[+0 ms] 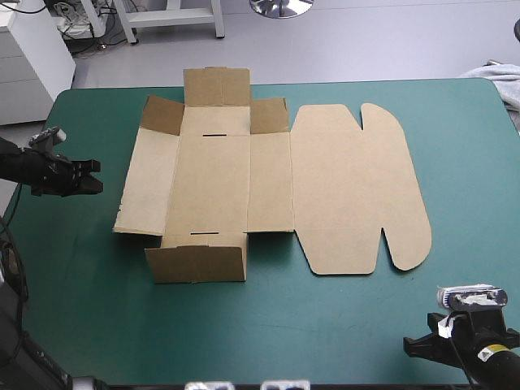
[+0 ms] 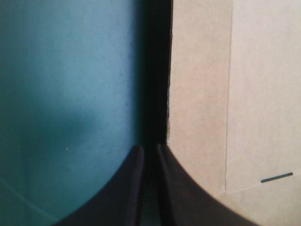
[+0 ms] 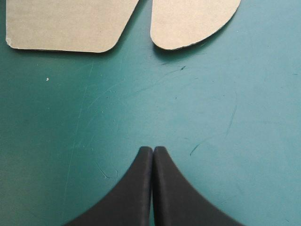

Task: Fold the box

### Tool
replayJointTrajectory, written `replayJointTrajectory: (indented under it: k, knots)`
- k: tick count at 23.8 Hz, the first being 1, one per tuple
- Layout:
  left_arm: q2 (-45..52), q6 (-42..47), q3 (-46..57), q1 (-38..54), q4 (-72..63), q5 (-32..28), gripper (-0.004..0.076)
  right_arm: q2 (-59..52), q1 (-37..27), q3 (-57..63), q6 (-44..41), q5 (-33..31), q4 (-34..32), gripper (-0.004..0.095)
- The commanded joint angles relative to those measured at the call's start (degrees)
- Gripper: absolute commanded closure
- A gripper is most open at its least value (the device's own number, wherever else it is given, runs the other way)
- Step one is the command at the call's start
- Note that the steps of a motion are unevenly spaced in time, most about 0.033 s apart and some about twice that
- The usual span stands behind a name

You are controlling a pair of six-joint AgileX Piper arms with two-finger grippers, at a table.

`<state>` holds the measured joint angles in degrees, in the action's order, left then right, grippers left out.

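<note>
The brown box (image 1: 244,183) lies mid-table as a cut sheet, mostly flat. Its far-left corner flap (image 1: 162,115) and near end wall (image 1: 197,262) are raised, and the lid (image 1: 357,187) with rounded tabs lies flat on the right. My left gripper (image 1: 96,180) hovers left of the sheet, slightly open and holding nothing. In the left wrist view the sheet's left edge (image 2: 188,94) runs straight ahead of the left gripper (image 2: 149,149), lifted slightly over a dark shadow. My right gripper (image 1: 416,344) sits near the front right corner, shut and empty. The right gripper (image 3: 153,149) has the lid's rounded tabs (image 3: 193,23) ahead of it.
A pale grey cloth (image 1: 497,81) hangs over the table's far right corner. Bare teal-green cover (image 1: 309,325) stretches along the front of the table between the sheet and the near edge, and also to the sheet's left.
</note>
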<state>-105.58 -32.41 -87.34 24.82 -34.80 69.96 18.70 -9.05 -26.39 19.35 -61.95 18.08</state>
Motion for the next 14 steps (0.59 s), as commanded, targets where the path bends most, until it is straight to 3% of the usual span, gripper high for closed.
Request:
replayJointTrajectory:
  k: [1, 6, 14]
  knots:
    - [2.60, -2.92, -1.31, -0.47, -2.86, 3.98, 0.0533, 0.46, 0.21, -1.35, 0.39, 2.65, 1.26, 0.0925]
    - [2.05, -5.03, -1.21, -1.44, -2.88, 3.98, 0.0260, 0.46, 0.21, -1.35, 0.04, 2.74, 1.03, 0.0925]
    - [-3.53, -2.17, -1.21, -5.32, -4.84, 4.30, 0.0236, 0.46, 0.21, -1.35, -0.21, 2.74, 0.80, 0.0925]
